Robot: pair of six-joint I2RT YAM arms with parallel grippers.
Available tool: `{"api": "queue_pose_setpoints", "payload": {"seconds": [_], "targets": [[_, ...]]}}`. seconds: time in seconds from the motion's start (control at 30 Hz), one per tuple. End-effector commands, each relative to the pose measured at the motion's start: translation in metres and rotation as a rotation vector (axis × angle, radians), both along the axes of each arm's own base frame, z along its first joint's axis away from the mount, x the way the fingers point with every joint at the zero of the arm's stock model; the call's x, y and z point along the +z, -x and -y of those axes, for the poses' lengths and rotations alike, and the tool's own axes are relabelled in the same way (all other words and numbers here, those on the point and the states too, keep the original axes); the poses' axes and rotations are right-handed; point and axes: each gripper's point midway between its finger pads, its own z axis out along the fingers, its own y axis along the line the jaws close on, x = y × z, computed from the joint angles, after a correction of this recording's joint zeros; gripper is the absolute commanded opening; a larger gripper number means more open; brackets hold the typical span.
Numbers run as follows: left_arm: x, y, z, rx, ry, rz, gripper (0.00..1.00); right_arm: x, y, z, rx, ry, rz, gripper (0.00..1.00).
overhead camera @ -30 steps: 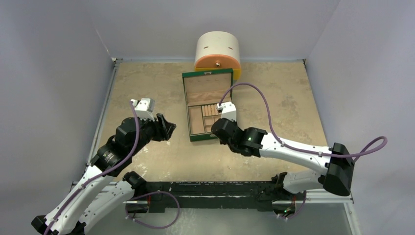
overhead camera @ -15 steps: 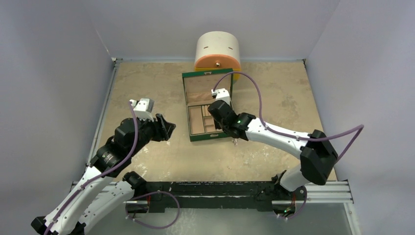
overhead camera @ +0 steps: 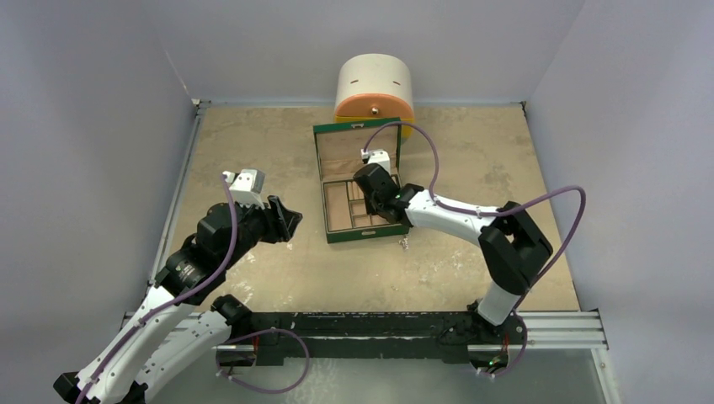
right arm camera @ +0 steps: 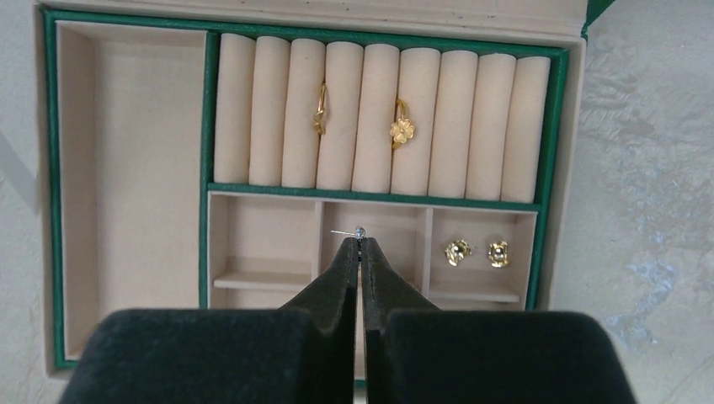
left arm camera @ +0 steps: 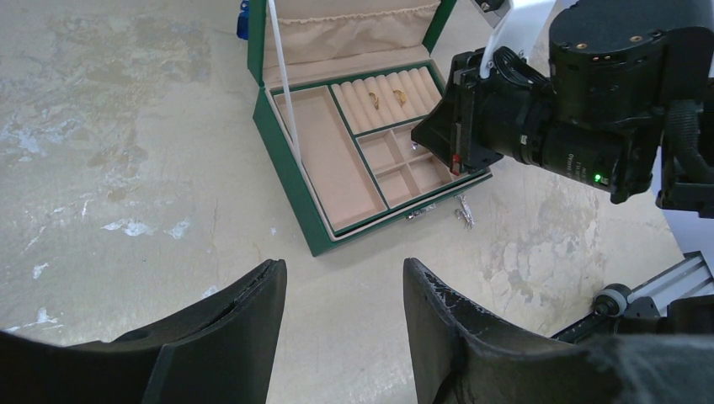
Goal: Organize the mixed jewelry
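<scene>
Black and squeezed shut, my right pincer (right arm camera: 360, 246) holds a tiny silver pin (right arm camera: 354, 231) over the middle small pocket (right arm camera: 397, 220) of the green box (right arm camera: 49, 177). I see two gold flower studs (right arm camera: 459, 252) in the next pocket and two gold rings (right arm camera: 402, 130) on the soft rolls (right arm camera: 269, 109) behind. My left pincer (left arm camera: 341, 290) hangs half open, holding nothing.

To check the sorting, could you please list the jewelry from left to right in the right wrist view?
Slim gold ring, silvery stud in the right gripper, gold flower ring, gold flower earring, second gold flower earring.
</scene>
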Motion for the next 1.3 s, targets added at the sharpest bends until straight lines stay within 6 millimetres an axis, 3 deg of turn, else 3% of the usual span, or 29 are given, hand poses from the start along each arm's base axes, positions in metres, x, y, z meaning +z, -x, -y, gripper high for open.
{"api": "queue_pose_setpoints", "payload": {"seconds": [0.0,0.3,0.4,0.5,0.77,1.1,1.27], "targets": [[0.017,-0.004,-0.002,0.014,0.019,0.046,0.53,0.014,-0.016,-0.013,0.001,-0.057,0.036,0.00],[0.016,-0.005,-0.002,0.017,0.016,0.043,0.53,-0.003,-0.022,-0.008,-0.027,-0.046,0.005,0.00],[0.016,-0.005,-0.002,0.017,0.015,0.042,0.53,-0.003,-0.020,-0.008,-0.027,-0.058,0.000,0.12],[0.015,-0.005,-0.002,0.017,0.013,0.039,0.53,0.005,-0.018,-0.008,-0.026,-0.079,0.008,0.19],[0.014,-0.006,-0.002,0.019,0.010,0.036,0.53,0.043,-0.009,0.001,-0.026,-0.135,0.065,0.24],[0.012,-0.006,-0.001,0.016,0.006,0.030,0.53,0.061,0.041,0.022,0.046,-0.216,0.032,0.24],[0.011,-0.007,0.000,0.015,0.001,0.026,0.53,0.047,0.076,0.032,0.071,-0.214,-0.017,0.24]]}}
